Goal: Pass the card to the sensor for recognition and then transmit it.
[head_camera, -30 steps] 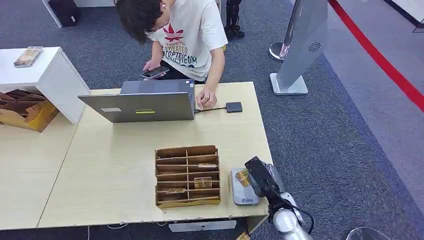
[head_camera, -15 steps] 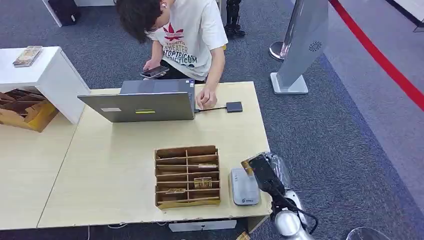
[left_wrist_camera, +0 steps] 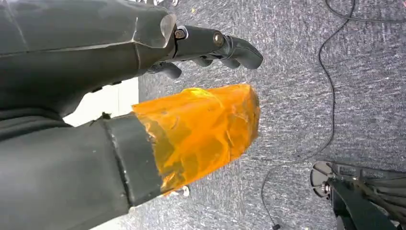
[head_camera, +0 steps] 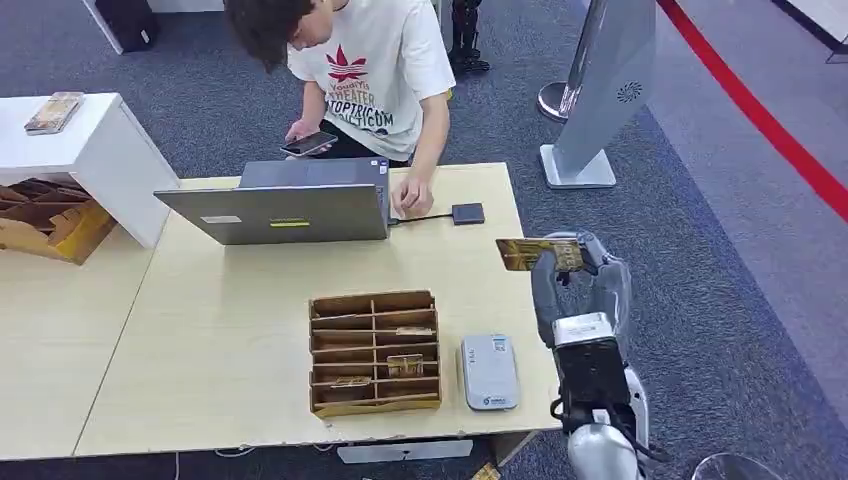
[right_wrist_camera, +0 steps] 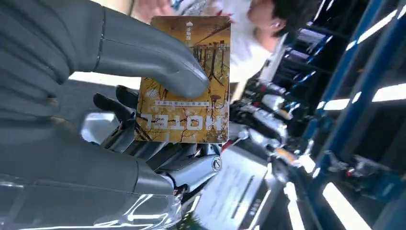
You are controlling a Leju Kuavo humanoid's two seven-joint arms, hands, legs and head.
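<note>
My right hand point(head_camera: 578, 285) is raised above the table's right edge and pinches a yellow-brown card point(head_camera: 527, 253) that juts out to the left. In the right wrist view the card point(right_wrist_camera: 184, 81) reads "HOTEL", and the thumb point(right_wrist_camera: 153, 55) presses on its face with the darker fingers behind it. The grey card sensor point(head_camera: 489, 371) lies flat on the table near the front edge, below and nearer than the card. My left hand point(left_wrist_camera: 191, 86) hangs over grey carpet, holding nothing, its orange-taped thumb apart from its fingers.
A wooden compartment box point(head_camera: 375, 352) with a few cards sits left of the sensor. At the table's point(head_camera: 230, 330) far side a person point(head_camera: 370, 70) leans over an open laptop point(head_camera: 285, 210) beside a small dark device point(head_camera: 468, 213). A grey standing panel point(head_camera: 605, 90) stands at the far right.
My right hand has lifted off the sensor and risen almost straight up, keeping the card in its grip. The sensor's top now lies bare.
</note>
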